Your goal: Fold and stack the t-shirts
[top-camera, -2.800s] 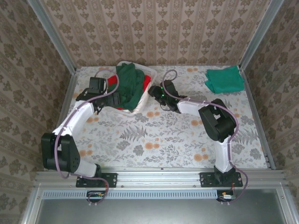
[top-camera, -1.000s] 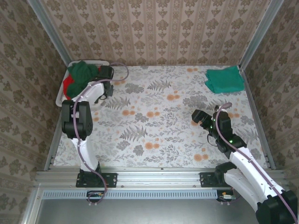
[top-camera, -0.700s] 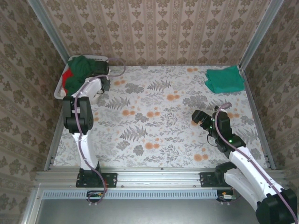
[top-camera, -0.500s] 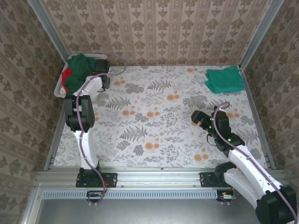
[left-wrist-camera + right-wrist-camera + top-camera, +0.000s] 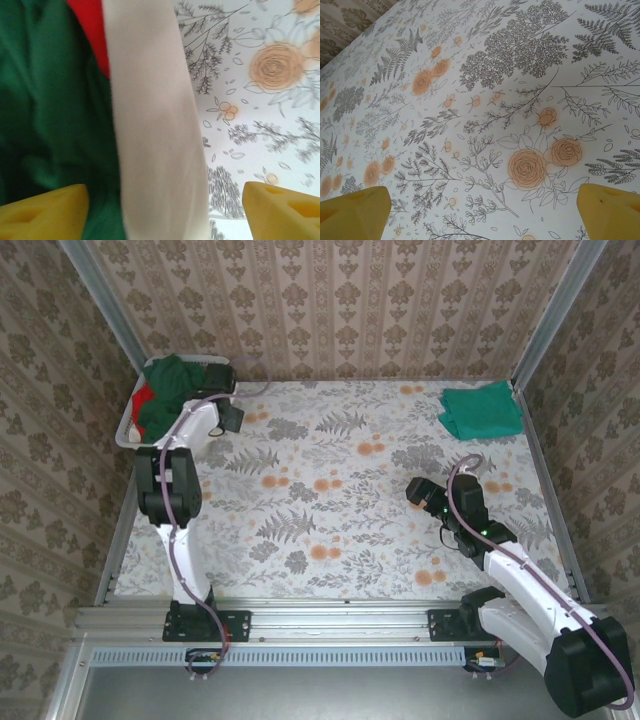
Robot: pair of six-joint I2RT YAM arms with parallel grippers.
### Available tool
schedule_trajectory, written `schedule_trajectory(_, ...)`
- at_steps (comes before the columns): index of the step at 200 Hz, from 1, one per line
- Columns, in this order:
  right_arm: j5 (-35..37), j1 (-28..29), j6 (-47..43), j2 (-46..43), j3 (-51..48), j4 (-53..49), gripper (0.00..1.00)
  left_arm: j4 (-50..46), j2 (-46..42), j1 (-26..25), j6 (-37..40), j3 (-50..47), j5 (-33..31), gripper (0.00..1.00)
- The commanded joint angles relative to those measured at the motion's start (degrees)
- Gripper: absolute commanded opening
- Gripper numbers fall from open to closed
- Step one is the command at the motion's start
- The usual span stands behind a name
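My left hand (image 5: 162, 212): I am holding it wide open across the edge of the white basket (image 5: 155, 125). One yellow finger (image 5: 45, 212) is hanging over green cloth and the other over the table (image 5: 260, 125). It is gripping nothing.
My right hand (image 5: 485, 210): I am holding it wide open too. It is hanging over the flowery table, near the right side, with nothing between its fingers.
The dark green shirt (image 5: 172, 382): it is lying bunched up on top in the basket.
The red shirt (image 5: 143, 400): it is peeking out beside the dark green one, in the same basket.
The basket: it is sitting in the far left corner of the table.
The teal shirt (image 5: 482, 410): it is lying folded in the far right corner, well apart from both my hands.
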Motion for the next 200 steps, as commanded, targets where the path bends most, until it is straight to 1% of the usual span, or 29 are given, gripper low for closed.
schedule_trajectory(1, 2.2, -0.2, -1.7, -1.6, 1.1, 0.3, 0.97, -2.3, -8.9, -0.4, -2.1, 0.2, -0.8, 0.94)
schedule_trajectory(7, 2.2, -0.3, -1.9, -1.8, 1.0, 0.3, 0.96, -2.0, -10.0, -0.2, -2.4, 0.1, -1.6, 0.99)
schedule_trajectory(10, 2.2, -0.3, -2.0, -1.9, 0.9, 0.4, 0.97, -1.9, -10.5, 0.0, -2.7, 0.0, -2.2, 1.0)
schedule_trajectory(27, 1.8, -0.3, -2.1, -2.2, 0.4, 1.1, 0.96, -2.1, -11.3, 2.0, -5.3, 0.7, -4.5, 1.0)
schedule_trajectory(39, 1.5, -0.2, -2.4, -2.1, -0.2, 2.1, 0.96, -5.2, -9.7, 4.1, -8.5, 3.2, -5.8, 1.0)
schedule_trajectory(51, 1.2, -0.2, -2.6, -1.8, -0.5, 2.6, 0.96, -7.8, -7.3, 6.0, -11.4, 5.8, -5.5, 1.0)
schedule_trajectory(60, 1.0, -0.2, -2.8, -1.4, -0.6, 2.9, 0.96, -8.1, -5.5, 7.4, -12.5, 6.6, -4.1, 1.0)
schedule_trajectory(73, 0.5, -0.2, -3.1, -0.8, -0.5, 3.0, 0.96, -9.1, -2.5, 9.1, -14.3, 8.2, -2.8, 0.97)
schedule_trajectory(91, -0.5, -0.2, -3.7, -0.5, -0.4, 3.1, 0.96, -10.7, 1.2, 11.2, -16.8, 10.2, -0.4, 0.9)
schedule_trajectory(112, -0.8, -0.2, -4.1, -0.8, -0.4, 2.4, 0.96, -10.7, 3.2, 12.6, -18.6, 10.0, 2.7, 0.82)
schedule_trajectory(123, -0.6, -0.2, -4.5, -1.1, -0.3, 1.8, 0.96, -10.6, 3.7, 13.0, -19.1, 9.7, 3.7, 0.75)
schedule_trajectory(128, -0.5, -0.2, -4.5, -1.3, -0.3, 1.6, 0.96, -10.8, 3.8, 13.1, -19.4, 9.7, 4.2, 0.69)
schedule_trajectory(141, -0.4, -0.2, -4.7, -1.9, -0.3, 1.2, 0.96, -10.6, 3.5, 13.2, -19.6, 9.3, 5.7, 0.49)
schedule_trajectory(155, -0.2, -0.2, -4.7, -2.9, -0.3, 0.5, 0.96, -10.5, 2.1, 13.2, -20.0, 8.7, 7.0, 0.31)
schedule_trajectory(171, 0.2, -0.2, -4.7, -4.0, -0.5, -0.1, 0.96, -9.8, -0.8, 12.9, -20.4, 7.6, 8.3, 0.2)
schedule_trajectory(183, 0.4, -0.2, -4.7, -4.7, -0.6, -0.6, 0.96, -9.1, -3.4, 12.7, -20.6, 6.8, 9.4, 0.14)
schedule_trajectory(200, 0.4, -0.3, -4.7, -5.4, -0.5, -1.3, 0.96, -8.8, -7.0, 11.8, -20.6, 6.1, 11.0, 0.04)
